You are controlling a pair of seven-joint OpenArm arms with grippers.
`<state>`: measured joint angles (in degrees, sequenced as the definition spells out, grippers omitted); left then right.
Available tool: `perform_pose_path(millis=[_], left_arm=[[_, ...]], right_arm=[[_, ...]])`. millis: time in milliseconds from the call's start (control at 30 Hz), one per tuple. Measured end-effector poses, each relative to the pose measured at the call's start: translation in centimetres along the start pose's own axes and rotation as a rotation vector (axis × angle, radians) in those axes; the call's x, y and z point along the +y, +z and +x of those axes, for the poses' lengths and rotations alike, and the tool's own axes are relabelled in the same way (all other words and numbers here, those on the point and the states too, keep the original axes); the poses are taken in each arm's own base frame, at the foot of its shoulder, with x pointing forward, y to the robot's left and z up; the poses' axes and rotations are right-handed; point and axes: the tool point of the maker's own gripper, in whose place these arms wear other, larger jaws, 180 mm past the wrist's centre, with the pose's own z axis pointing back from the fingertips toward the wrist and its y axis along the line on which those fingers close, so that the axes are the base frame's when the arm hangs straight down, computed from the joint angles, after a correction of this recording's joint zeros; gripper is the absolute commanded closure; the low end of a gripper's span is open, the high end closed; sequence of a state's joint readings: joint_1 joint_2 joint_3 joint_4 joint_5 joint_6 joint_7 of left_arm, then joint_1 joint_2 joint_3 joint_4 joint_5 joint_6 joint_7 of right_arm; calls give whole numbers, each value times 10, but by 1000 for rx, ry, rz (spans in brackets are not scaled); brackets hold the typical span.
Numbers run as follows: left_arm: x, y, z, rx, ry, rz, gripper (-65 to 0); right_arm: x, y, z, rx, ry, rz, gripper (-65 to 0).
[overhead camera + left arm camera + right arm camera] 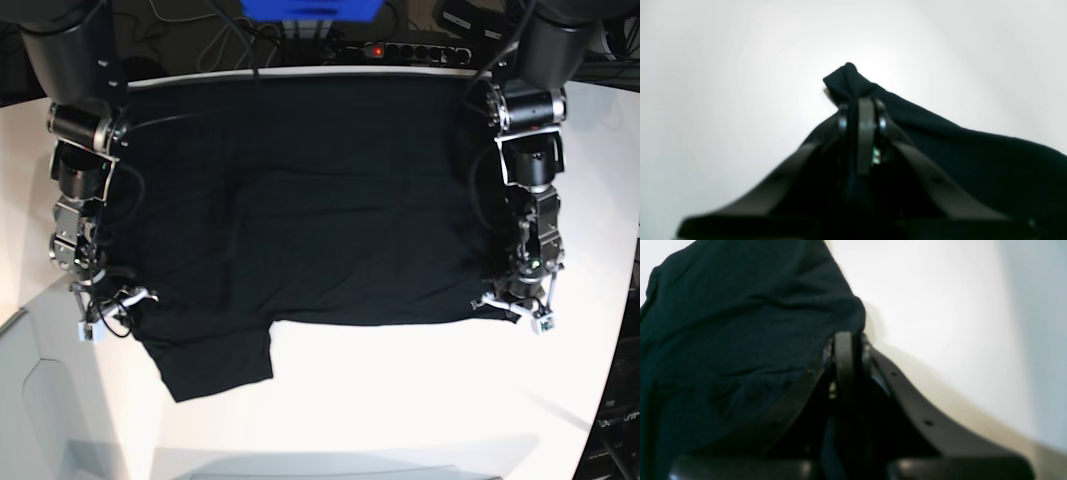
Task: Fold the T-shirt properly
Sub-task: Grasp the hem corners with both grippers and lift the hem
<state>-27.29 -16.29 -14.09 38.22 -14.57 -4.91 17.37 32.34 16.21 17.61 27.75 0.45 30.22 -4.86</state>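
Note:
The black T-shirt (320, 220) lies spread on the white table (400, 400), plain side up, with one sleeve reaching toward the front left. No print or label shows. My left gripper (860, 103) is shut on a bunched edge of the T-shirt (973, 160); in the base view it (515, 303) is at the shirt's right front corner. My right gripper (846, 340) is shut on the cloth (740, 340); in the base view it (113, 305) is at the shirt's left edge, by the sleeve.
A power strip (400, 50) with cables and a blue object (310, 8) lie behind the table's back edge. The table's rounded edge runs close by at the left front (20, 310) and at the right (625, 300).

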Motion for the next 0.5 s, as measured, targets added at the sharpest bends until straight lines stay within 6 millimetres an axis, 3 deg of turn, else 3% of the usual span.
perform_pose_path(millis=[233, 333, 500], left_arm=[[-2, 8, 0, -5, -16, -11, 0], [3, 21, -2, 7, -53, -11, 0], [-4, 47, 16, -90, -113, -38, 0]], right_arm=[[0, 9, 19, -25, 84, -13, 0], [-2, 18, 27, -61, 120, -24, 0], [4, 39, 36, -125, 201, -35, 0]])
